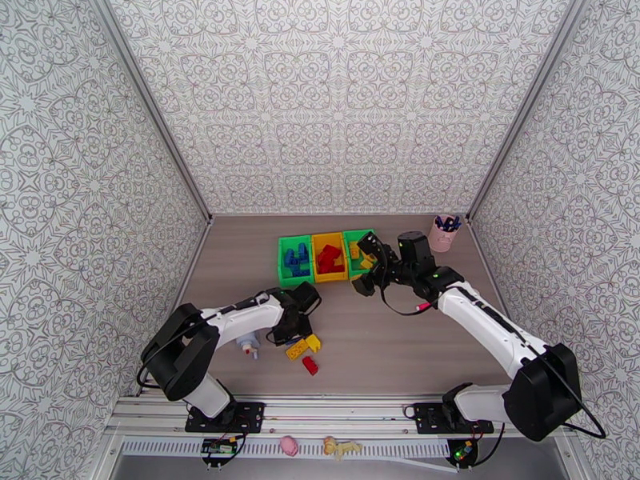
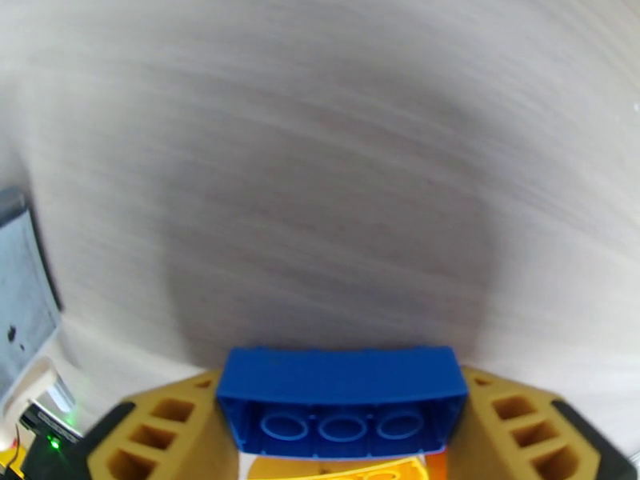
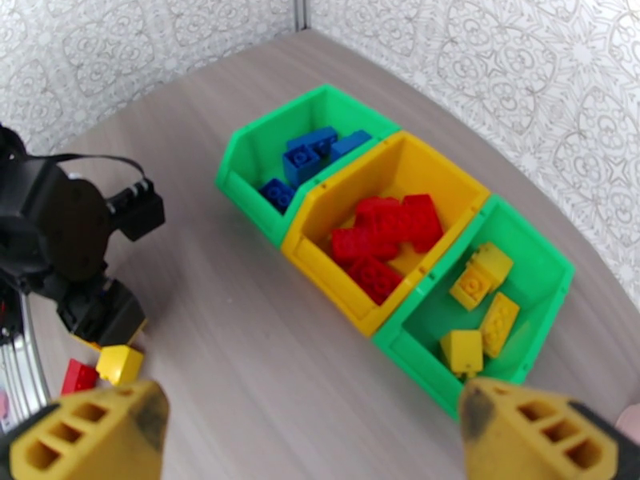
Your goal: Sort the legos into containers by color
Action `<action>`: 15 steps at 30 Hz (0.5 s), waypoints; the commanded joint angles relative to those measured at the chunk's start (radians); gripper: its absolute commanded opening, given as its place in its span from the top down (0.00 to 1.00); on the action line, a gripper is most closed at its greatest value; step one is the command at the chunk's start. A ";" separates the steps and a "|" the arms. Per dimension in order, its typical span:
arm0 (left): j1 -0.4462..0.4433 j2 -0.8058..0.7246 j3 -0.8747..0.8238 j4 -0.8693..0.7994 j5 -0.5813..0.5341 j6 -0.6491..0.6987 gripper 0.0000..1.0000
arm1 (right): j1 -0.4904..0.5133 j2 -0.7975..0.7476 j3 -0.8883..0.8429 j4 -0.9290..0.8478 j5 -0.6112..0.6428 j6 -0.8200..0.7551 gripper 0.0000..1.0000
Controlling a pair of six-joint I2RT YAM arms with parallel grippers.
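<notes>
In the left wrist view a blue lego [image 2: 342, 386] sits underside-out between the yellow fingers, and my left gripper [image 2: 344, 426] is shut on it, just above a yellow lego [image 2: 344, 470]. From above, the left gripper [image 1: 298, 314] is over loose yellow legos [image 1: 302, 346] and a red lego [image 1: 310, 366]. The containers stand in a row: the left green bin [image 3: 240, 146] holds blue legos [image 3: 308, 158], the yellow bin [image 3: 320, 270] holds red legos [image 3: 384, 234], and the right green bin [image 3: 416, 354] holds yellow legos [image 3: 480, 306]. My right gripper [image 1: 366, 266] hangs open by the right green bin, holding nothing.
A white-blue bottle [image 1: 250, 344] lies beside the left arm. A pink pen cup [image 1: 442, 232] stands at the back right corner. A pink toy [image 1: 288, 446] and a beige one [image 1: 340, 448] rest on the front rail. Patterned walls enclose the table on three sides.
</notes>
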 commanded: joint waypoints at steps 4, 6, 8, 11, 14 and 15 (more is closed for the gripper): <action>0.005 0.000 0.020 -0.021 -0.007 0.014 0.41 | 0.005 -0.003 0.007 -0.018 -0.031 0.001 0.00; 0.014 -0.010 0.043 -0.027 -0.023 0.018 0.41 | 0.008 -0.005 0.007 -0.020 -0.039 0.002 0.00; 0.022 -0.027 0.068 -0.029 -0.050 0.022 0.41 | 0.014 -0.005 0.006 -0.021 -0.045 -0.001 0.00; 0.050 -0.050 0.117 -0.016 -0.076 0.044 0.41 | 0.028 -0.006 0.004 -0.022 -0.052 -0.003 0.00; 0.088 -0.061 0.175 0.006 -0.101 0.076 0.41 | 0.046 -0.007 0.007 -0.021 -0.052 -0.005 0.00; 0.102 -0.063 0.196 0.015 -0.110 0.090 0.41 | 0.052 -0.007 0.005 -0.019 -0.052 -0.005 0.00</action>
